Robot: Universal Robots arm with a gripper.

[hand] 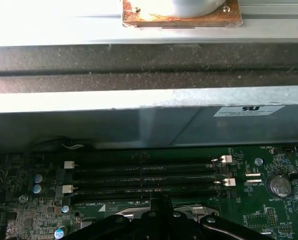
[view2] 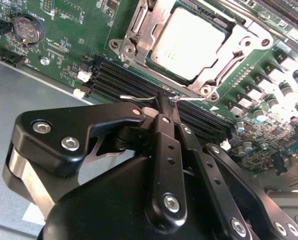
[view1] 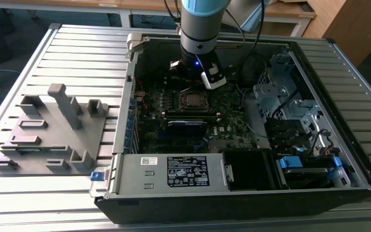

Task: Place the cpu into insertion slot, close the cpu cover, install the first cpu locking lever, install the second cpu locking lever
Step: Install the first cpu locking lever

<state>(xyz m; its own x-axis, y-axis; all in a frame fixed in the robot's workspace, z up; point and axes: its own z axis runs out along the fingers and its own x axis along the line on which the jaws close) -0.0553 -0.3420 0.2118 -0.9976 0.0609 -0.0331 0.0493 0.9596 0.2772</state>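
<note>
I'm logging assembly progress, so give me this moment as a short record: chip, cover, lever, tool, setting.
cpu: seated in the insertion slot, metal top showing
cpu cover: down over the cpu, framing it
locking lever: thin wire, lying between the socket and the memory slots
tool: fingers together, tip at that lever; whether it grips the lever cannot be told
setting: green motherboard inside an open computer case
</note>
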